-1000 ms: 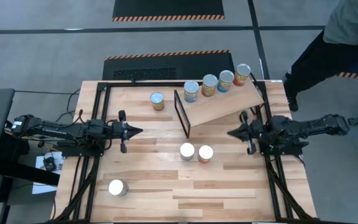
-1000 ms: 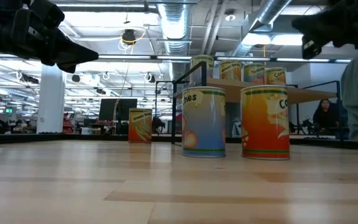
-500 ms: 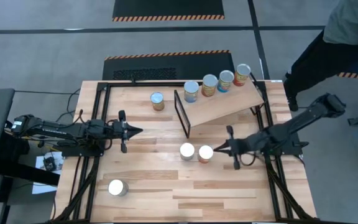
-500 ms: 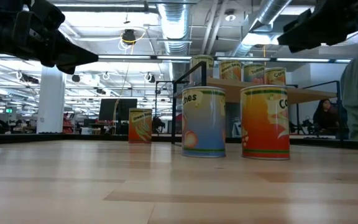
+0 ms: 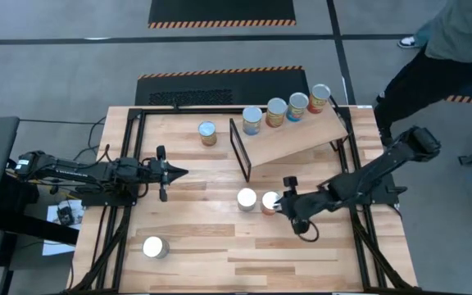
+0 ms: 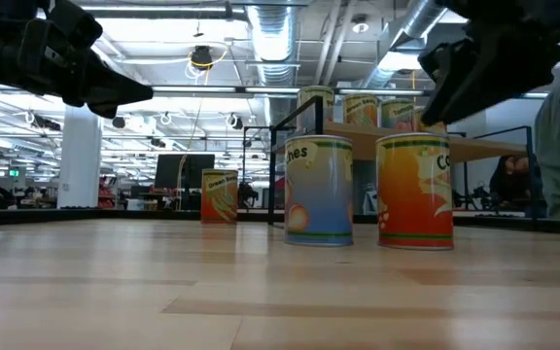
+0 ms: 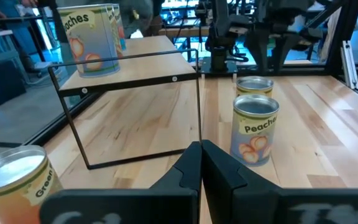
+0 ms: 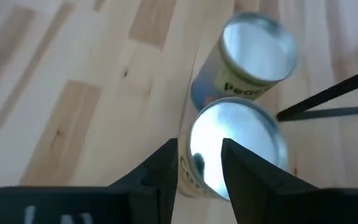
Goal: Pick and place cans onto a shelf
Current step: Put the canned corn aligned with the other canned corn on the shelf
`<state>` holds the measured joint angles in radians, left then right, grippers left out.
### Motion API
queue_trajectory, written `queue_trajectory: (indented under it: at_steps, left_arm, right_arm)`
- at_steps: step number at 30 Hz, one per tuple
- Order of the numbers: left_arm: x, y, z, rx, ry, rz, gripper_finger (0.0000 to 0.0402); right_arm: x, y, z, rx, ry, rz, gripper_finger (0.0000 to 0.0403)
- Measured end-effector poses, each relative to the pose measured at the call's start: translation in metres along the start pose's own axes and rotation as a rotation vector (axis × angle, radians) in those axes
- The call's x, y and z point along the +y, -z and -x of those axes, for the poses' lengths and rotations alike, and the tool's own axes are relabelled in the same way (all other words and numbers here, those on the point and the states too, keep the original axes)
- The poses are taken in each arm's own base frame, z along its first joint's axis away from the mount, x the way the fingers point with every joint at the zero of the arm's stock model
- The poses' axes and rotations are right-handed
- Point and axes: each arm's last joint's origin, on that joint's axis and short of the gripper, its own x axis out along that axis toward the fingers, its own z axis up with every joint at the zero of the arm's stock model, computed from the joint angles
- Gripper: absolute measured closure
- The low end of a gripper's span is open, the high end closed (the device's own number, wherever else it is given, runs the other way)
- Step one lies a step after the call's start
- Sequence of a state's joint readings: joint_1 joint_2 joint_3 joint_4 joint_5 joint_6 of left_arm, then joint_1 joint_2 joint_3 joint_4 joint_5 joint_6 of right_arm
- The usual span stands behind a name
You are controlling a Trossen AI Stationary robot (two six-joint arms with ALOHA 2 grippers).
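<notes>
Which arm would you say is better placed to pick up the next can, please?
The right: its claw hangs open just above the orange-labelled can mid-table, beside the peaches can. The left claw waits shut, farther off.

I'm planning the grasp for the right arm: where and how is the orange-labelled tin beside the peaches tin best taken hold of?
Grip the orange-labelled cylindrical tin across its round side wall, near the top, coming down from above. It stands upright, its shiny lid up, and the peaches tin sits close on one side, so the fingers should probably close on the two free sides. The right end effector already hovers over it, slightly open.
</notes>
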<state>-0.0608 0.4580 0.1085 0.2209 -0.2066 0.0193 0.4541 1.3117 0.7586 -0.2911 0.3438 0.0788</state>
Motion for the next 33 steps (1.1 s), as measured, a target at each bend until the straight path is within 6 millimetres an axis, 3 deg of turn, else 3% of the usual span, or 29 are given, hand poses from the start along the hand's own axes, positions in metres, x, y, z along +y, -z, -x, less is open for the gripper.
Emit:
queue_trajectory:
  at_steps: [5, 9, 18, 20, 25, 33]
  left_arm:
    - [0.0, 0.0, 0.0, 0.002, 0.0, 0.003, 0.0401]
    - [0.0, 0.0, 0.0, 0.005, -0.002, 0.004, 0.0401]
    - [0.0, 0.0, 0.0, 0.005, -0.003, 0.004, 0.0401]
    - [0.0, 0.0, 0.0, 0.005, -0.003, 0.004, 0.0401]
    - [0.0, 0.001, 0.0, 0.005, -0.003, 0.004, 0.0401]
    - [0.0, 0.0, 0.0, 0.005, -0.003, 0.007, 0.0401]
  right_arm:
    - [0.004, -0.003, -0.011, 0.084, 0.006, 0.03, 0.0247]
    - [0.003, -0.003, -0.02, 0.107, 0.023, 0.028, 0.0264]
    - [-0.004, -0.003, -0.025, 0.119, 0.047, 0.007, 0.0383]
    - [-0.005, -0.004, -0.022, 0.116, 0.037, 0.005, 0.0393]
    - [-0.004, -0.015, -0.001, 0.128, 0.012, -0.028, 0.0386]
    - [-0.014, -0.039, 0.062, 0.176, 0.039, -0.118, 0.0394]
